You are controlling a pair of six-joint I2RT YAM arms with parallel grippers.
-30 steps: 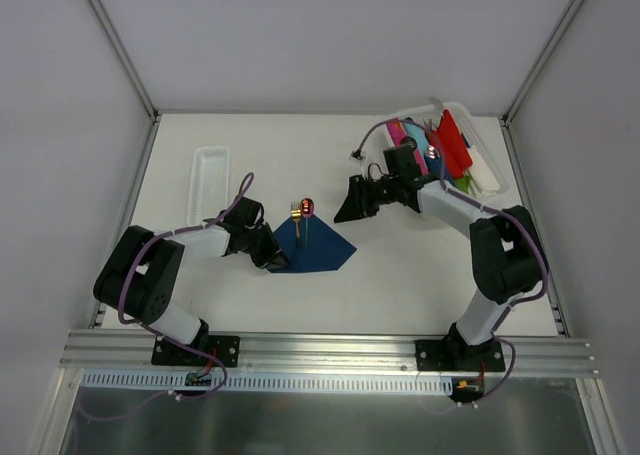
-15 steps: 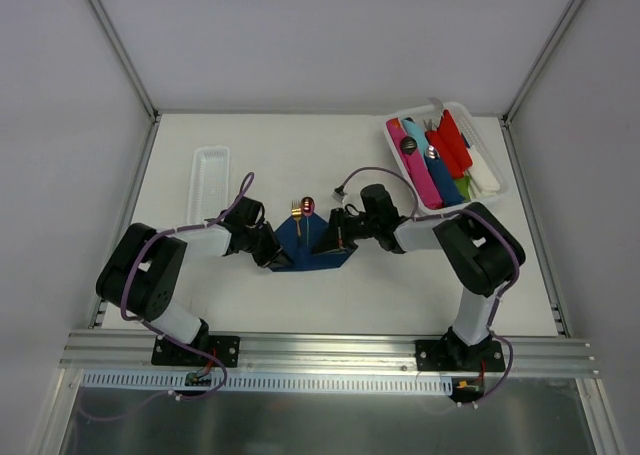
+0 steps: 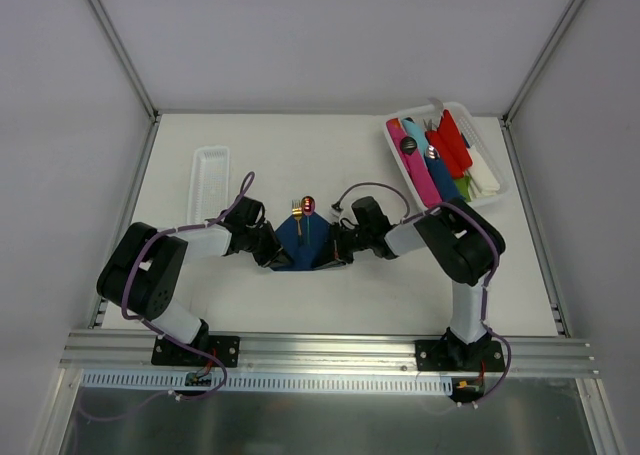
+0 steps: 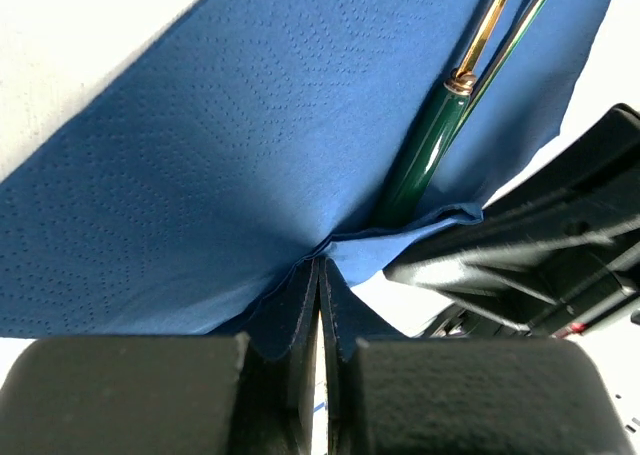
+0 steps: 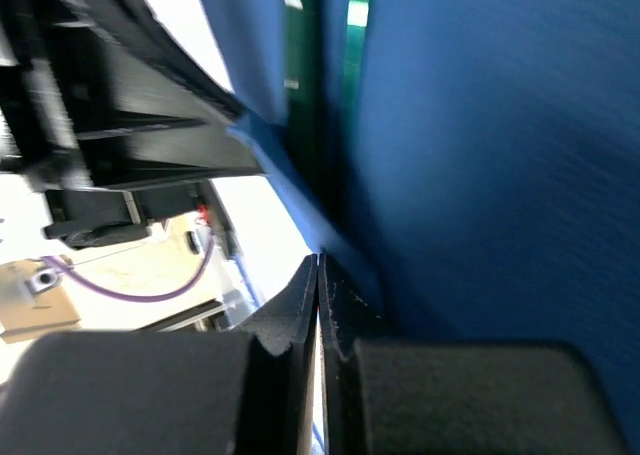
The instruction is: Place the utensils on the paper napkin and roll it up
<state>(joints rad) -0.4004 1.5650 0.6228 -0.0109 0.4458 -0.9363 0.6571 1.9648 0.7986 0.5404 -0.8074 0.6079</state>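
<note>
The dark navy paper napkin lies on the table between my two grippers. Two utensils, a gold fork and a reddish spoon, lie on it with their heads past its far corner. My left gripper is shut on the napkin's left edge; in the left wrist view the paper folds up into the tips, beside the green handles. My right gripper is shut at the napkin's right corner; in the right wrist view its tips touch the napkin, with no paper seen between them.
A narrow white tray lies at the left. A clear bin of pink, red, blue and white plastic items stands at the back right. Each gripper shows in the other's wrist view: the right, the left.
My right arm has swung from near the bin down and left to the napkin's right corner. The left gripper has stayed at the napkin's left edge.
</note>
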